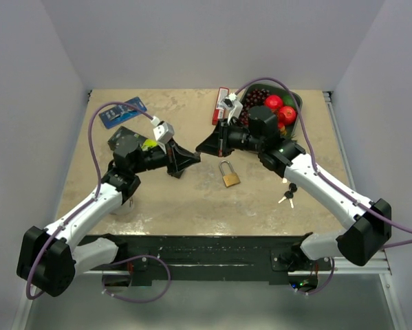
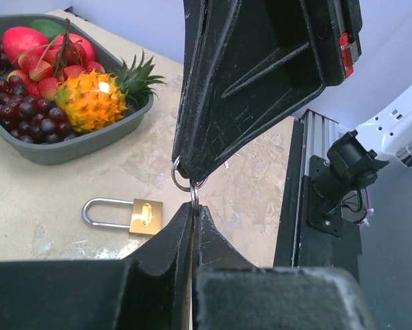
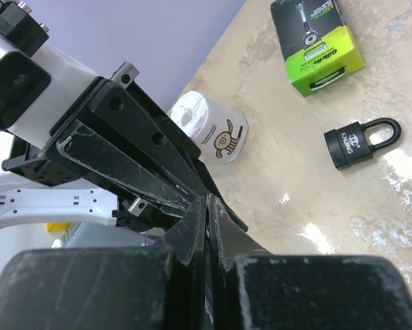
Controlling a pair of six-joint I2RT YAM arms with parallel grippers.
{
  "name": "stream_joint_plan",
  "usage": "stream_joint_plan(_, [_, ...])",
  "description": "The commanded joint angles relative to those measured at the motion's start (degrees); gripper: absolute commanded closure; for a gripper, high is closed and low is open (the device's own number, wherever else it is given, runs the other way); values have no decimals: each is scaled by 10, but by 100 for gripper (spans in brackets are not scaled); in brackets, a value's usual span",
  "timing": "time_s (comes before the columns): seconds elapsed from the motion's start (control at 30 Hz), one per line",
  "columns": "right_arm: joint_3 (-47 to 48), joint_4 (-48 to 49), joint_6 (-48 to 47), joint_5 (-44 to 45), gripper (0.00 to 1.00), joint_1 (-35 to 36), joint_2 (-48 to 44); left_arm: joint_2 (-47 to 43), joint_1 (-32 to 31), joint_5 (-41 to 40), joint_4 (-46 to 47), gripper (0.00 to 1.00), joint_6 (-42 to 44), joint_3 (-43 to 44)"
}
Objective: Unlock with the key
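Note:
A brass padlock (image 1: 228, 175) lies flat on the table, shackle pointing away; it also shows in the left wrist view (image 2: 133, 215). My two grippers meet tip to tip just left of it, above the table. My left gripper (image 1: 192, 161) (image 2: 193, 206) is shut on a thin metal key ring (image 2: 181, 180). My right gripper (image 1: 200, 149) (image 3: 207, 201) is shut on what looks like the same ring. The right gripper's fingers (image 2: 247, 82) hang over the left jaws.
A second bunch of black-headed keys (image 1: 288, 196) lies right of the padlock. A grey bowl of fruit (image 1: 296, 103) stands at the back right. A black padlock (image 3: 357, 144), a green box (image 3: 316, 41) and a white roll (image 3: 212, 130) lie under the left arm. A blue card (image 1: 123, 111) lies back left.

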Motion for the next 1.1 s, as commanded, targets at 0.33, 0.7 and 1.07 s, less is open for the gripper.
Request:
stream_joint_plan(0.33, [20, -102, -133, 48, 59, 3, -33, -3, -7, 37, -148, 100, 138, 37])
stream_joint_plan(0.7, [-34, -123, -231, -60, 39, 9, -63, 46, -24, 122, -245, 100, 184, 73])
stream_joint_plan(1.07, [-44, -104, -251, -75, 43, 33, -25, 69, -29, 154, -247, 100, 182, 76])
